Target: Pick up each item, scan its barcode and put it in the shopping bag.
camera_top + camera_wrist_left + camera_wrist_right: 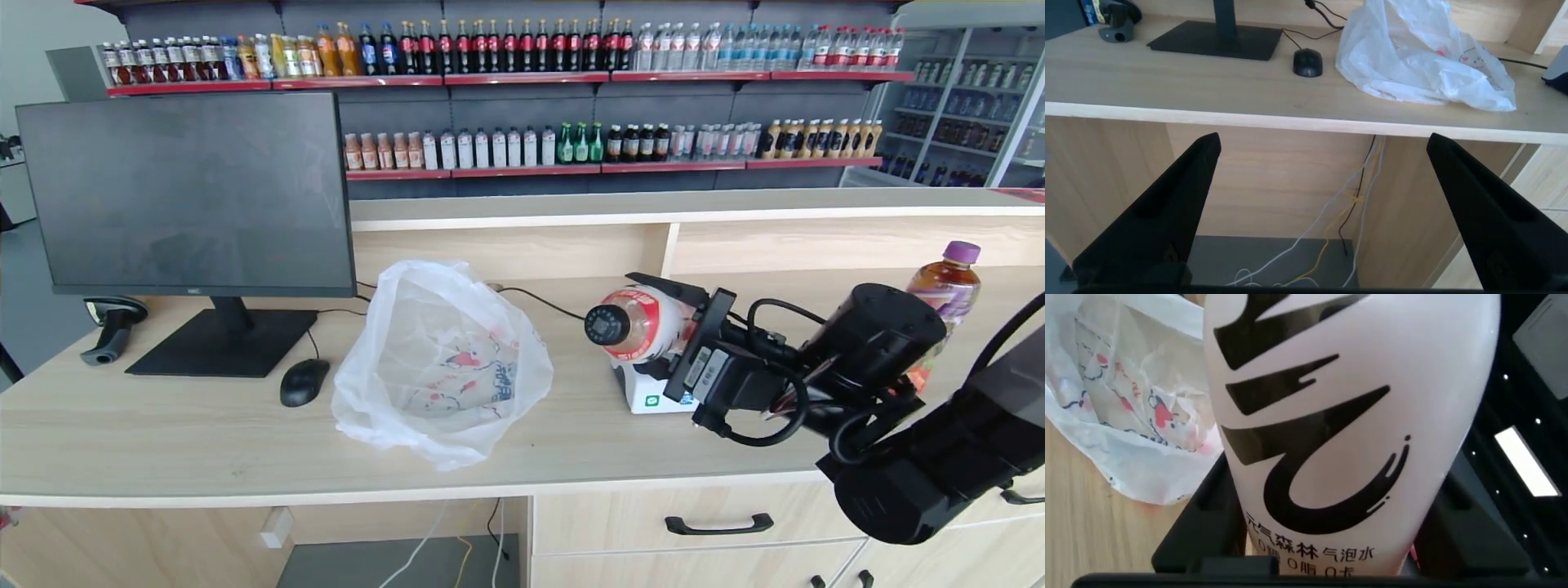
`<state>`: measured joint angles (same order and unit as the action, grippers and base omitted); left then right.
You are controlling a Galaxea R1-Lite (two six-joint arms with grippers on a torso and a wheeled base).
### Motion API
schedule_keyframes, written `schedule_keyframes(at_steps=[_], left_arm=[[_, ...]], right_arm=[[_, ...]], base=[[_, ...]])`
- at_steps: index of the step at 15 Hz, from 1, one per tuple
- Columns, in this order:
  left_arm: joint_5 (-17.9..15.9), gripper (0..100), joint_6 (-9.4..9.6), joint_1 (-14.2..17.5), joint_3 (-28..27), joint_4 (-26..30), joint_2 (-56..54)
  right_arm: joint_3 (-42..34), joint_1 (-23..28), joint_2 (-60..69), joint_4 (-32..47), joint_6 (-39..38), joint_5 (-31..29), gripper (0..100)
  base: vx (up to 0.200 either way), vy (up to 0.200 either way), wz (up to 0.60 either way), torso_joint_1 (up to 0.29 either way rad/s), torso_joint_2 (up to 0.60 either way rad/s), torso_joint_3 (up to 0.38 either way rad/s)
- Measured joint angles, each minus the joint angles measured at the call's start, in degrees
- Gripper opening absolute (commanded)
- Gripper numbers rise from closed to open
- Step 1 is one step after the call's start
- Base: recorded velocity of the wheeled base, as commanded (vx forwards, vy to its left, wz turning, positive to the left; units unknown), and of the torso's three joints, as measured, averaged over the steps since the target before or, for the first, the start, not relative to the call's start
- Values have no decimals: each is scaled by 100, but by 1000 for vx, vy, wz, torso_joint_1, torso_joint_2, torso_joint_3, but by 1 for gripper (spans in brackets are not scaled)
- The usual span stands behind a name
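Note:
My right gripper (665, 333) is shut on a pale pink bottle (641, 322) with a black cap, held lying on its side with the cap pointing left. The bottle hangs just above a small white barcode scanner box (645, 398) on the counter. In the right wrist view the bottle (1355, 433) shows bold black lettering between the dark fingers (1196, 518). A crumpled translucent shopping bag (441, 359) lies left of the scanner, its mouth open upward. My left gripper (1323, 220) is open, held low in front of the counter's front edge, with nothing between its fingers.
A purple-capped drink bottle (943, 292) stands at the counter's right. A monitor (188, 196), a mouse (304, 381) and a handheld scanner (110, 327) occupy the left. A raised shelf ledge (694, 208) runs behind the counter. Cables (1347, 212) hang beneath it.

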<state>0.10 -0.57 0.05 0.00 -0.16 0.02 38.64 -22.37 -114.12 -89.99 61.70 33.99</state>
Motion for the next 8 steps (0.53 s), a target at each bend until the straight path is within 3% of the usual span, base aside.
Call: schedule_keyframes(at_steps=[4, 8], left_arm=[[0, 100, -5, 5, 0, -5, 0], [-2, 100, 2, -5, 0, -6, 0]], right_arm=[[129, 464, -335, 9, 423, 572, 0], [272, 542, -630, 7, 752, 729, 0]], base=[[0, 0, 0, 0, 0, 0], [0, 0, 0, 0, 0, 0]])
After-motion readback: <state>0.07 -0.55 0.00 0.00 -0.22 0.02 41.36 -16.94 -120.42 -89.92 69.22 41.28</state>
